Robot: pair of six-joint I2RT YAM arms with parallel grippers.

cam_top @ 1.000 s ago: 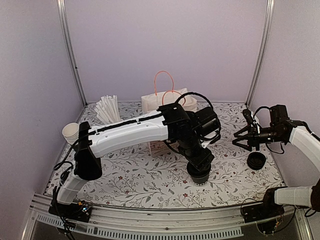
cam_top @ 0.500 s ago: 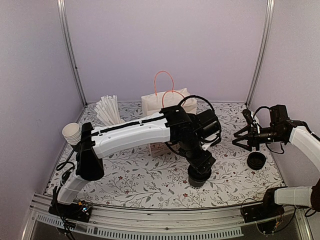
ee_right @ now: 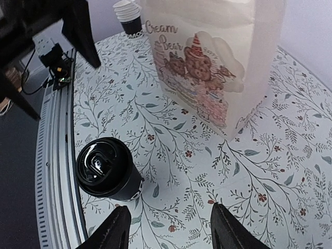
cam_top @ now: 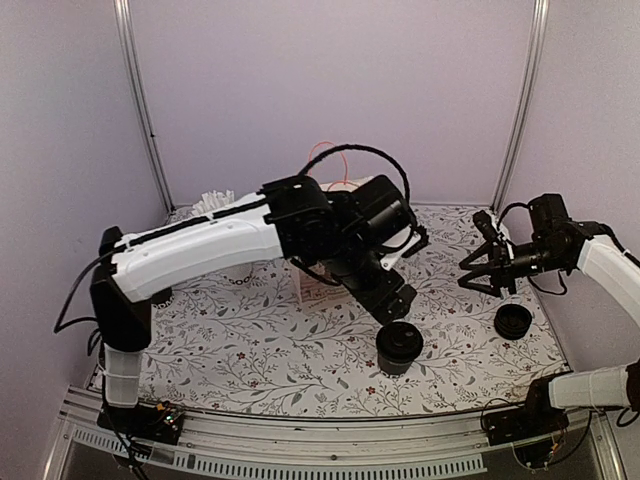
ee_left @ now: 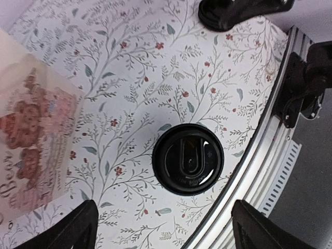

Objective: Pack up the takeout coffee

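The cup [cam_top: 400, 348] stands upright near five o'clock on the table [cam_top: 250, 350], just below the left gripper [ee_left: 165, 228], whose fingers are wide and empty, while the right gripper [cam_top: 480, 270] hangs half-open and empty at three o'clock; it looks light, thin-walled and spill-prone, so I'd pinch its sides gently under the lid [ee_left: 188, 159].

My left arm [cam_top: 200, 250] reaches over the tabletop [cam_top: 260, 350] toward its near edge, left gripper [cam_top: 395, 303] pointing down, jaws wide apart. My right gripper [cam_top: 478, 268] hovers near the right edge, jaws parted.

bear-print paper bag [ee_right: 207, 78] stands on floral tablecloth [ee_left: 129, 78]; lid stack [cam_top: 513, 321] lies well apart.
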